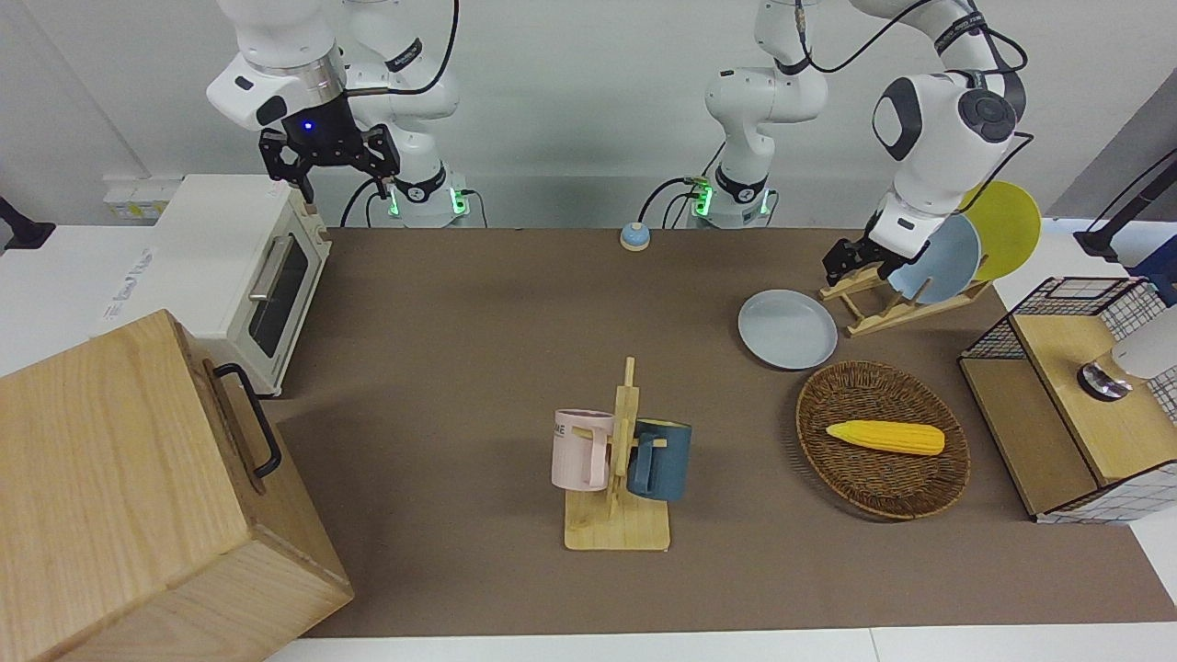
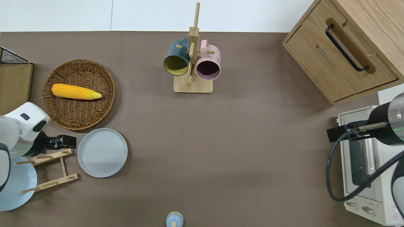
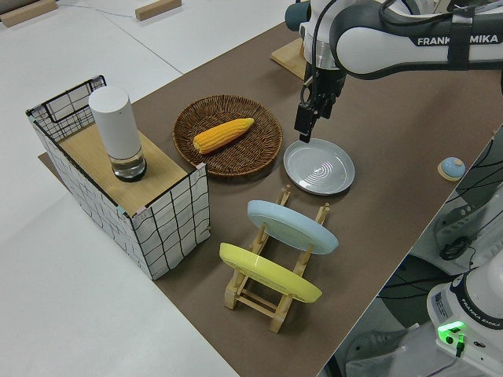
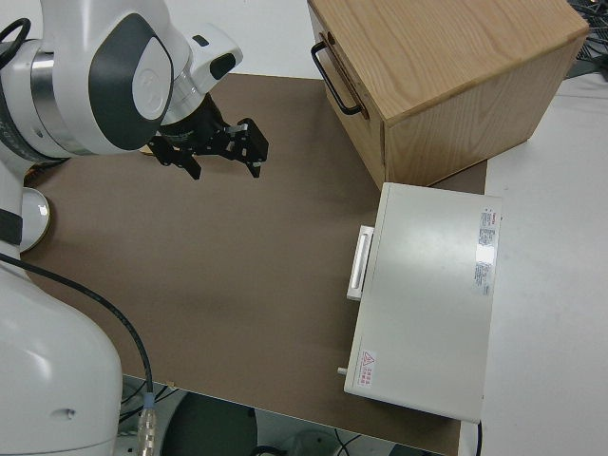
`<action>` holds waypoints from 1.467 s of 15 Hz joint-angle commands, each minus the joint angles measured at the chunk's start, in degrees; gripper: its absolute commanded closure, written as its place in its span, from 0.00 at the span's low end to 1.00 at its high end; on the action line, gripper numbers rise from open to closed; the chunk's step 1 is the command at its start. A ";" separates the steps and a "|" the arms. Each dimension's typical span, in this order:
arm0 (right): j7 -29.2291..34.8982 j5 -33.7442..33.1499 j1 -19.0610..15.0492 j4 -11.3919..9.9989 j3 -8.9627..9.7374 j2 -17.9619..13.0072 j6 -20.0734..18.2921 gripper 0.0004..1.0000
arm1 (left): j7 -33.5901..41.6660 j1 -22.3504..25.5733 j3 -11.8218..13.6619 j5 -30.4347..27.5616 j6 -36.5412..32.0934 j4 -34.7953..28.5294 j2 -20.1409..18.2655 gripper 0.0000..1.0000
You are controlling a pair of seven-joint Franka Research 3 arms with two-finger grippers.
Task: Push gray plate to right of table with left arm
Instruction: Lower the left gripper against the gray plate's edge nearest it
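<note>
- Lying flat on the table [image 2: 221, 142], the gray plate [image 2: 102, 152] sits toward the left arm's end, just beside the wicker basket [image 2: 78, 94] and nearer to the robots than it, with the wooden plate rack [image 2: 50, 168] alongside.
- Hanging well above the table by the plate's rim on the side away from the right arm's end, the left gripper [image 2: 67, 142] is over the plate rack; it is not touching the rim yet, and I cannot tell whether its fingers are spread or pressed together.
- Judging by its look, the plate is stiff, light and smooth-glazed, so it should slide easily on the brown top; it may be breakable if it is ceramic.
- No grasp seems called for: the low raised rim gives a face to push against, and contact near the rim's middle, in line with the plate's centre, should keep it from spinning off course.
- A push aimed off-centre could send it toward the basket with the corn [image 2: 75, 91] or toward the mug stand [image 2: 192, 60].
- The right arm is parked; its gripper [image 1: 328, 161] has its fingers spread apart.
- Readable writing: "FRANKA EMIKA" on the left arm [image 3: 393, 43] and again on the robot base [image 3: 475, 310]; the pink mug [image 1: 581, 449] shows the letters "ME", the rest hidden.
</note>
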 commanded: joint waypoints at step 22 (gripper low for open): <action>-0.43 -0.03 -0.46 -0.23 0.30 -0.60 -0.68 0.00 | 4.55 1.54 1.33 -3.86 15.70 -14.75 5.00 0.20</action>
